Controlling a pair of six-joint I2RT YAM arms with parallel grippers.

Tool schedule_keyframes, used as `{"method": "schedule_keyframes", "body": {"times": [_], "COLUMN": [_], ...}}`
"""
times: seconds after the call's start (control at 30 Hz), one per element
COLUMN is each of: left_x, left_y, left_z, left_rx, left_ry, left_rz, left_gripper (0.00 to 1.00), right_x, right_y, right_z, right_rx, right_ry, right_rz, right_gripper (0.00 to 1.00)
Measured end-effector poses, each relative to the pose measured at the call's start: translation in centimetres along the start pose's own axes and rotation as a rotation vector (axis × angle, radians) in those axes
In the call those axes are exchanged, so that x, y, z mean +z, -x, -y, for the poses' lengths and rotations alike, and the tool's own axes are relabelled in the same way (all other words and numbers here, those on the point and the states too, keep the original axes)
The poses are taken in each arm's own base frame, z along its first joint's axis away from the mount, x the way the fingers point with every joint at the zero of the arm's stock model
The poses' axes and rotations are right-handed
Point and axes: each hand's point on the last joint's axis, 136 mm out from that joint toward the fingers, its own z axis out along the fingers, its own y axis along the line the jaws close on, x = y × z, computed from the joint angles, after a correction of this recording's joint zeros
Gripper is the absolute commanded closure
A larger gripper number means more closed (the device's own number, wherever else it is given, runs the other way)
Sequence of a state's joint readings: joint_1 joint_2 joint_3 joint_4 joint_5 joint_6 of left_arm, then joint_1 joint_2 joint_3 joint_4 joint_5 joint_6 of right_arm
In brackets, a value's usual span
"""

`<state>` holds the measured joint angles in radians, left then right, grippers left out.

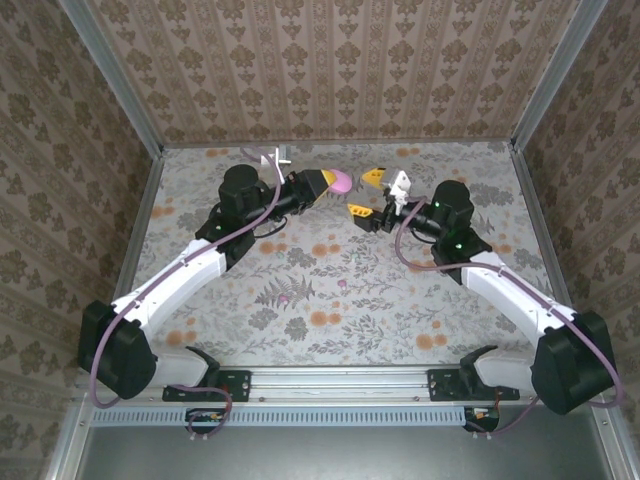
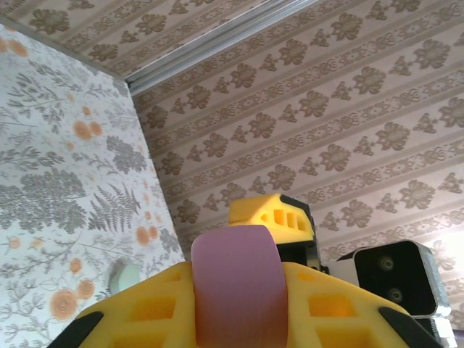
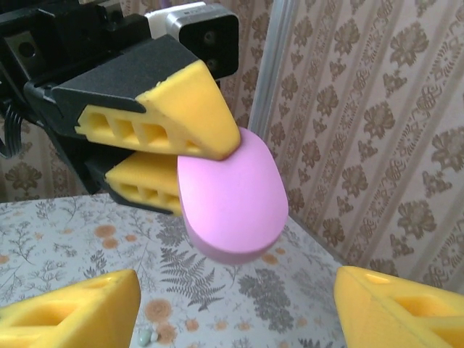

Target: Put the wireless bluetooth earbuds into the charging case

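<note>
1 charging case [image 1: 340,181], long axis rightward

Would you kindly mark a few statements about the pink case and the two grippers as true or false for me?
1. The left gripper is shut on the charging case. True.
2. The right gripper is clamped on the case too. False: its jaws stand open, facing the case but apart from it.
3. The case lies flat on the table. False: it is held in the air above the floral surface.
4. The case's lid looks closed. True: in the right wrist view it shows as one smooth pink pebble.
</note>
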<state>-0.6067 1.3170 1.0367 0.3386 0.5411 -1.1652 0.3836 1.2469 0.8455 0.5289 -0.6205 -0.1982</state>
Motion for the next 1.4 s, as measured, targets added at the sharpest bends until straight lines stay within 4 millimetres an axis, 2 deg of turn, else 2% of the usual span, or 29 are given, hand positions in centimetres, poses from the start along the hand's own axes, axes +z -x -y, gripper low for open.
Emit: {"method": "schedule_keyframes", "body": {"times": [0.37,0.7,0.93,1.03,1.4], "left_x": [0.0,0.0,0.0,0.0,-0.1], "left_y": [-0.3,-0.3,-0.3,-0.3,0.0], "left_z": [0.8,0.9,1.0,1.0,1.3], "left_rx": [-0.033,-0.036,-0.036,-0.038,-0.038], "left_ry": [-0.037,-0.043,-0.044,-0.045,-0.057], "left_rz": [-0.022,-0.024,-0.025,-0.027,-0.016], "left_gripper": [0.98,0.99,0.99,0.99,0.99], "right_x": [1.9,2.1,2.1,2.2,2.4], "right_y": [2.0,1.4,1.6,1.9,1.9], "right_z": [0.4,-0.1,-0.3,-0.2,-0.2], "right_rx": [-0.039,-0.042,-0.044,-0.043,-0.038], "right_ry": [0.065,0.104,0.115,0.116,0.12], "right_rz": [0.05,0.026,0.03,0.034,0.032], "right_gripper": [0.39,0.44,0.46,0.51,0.47]}}
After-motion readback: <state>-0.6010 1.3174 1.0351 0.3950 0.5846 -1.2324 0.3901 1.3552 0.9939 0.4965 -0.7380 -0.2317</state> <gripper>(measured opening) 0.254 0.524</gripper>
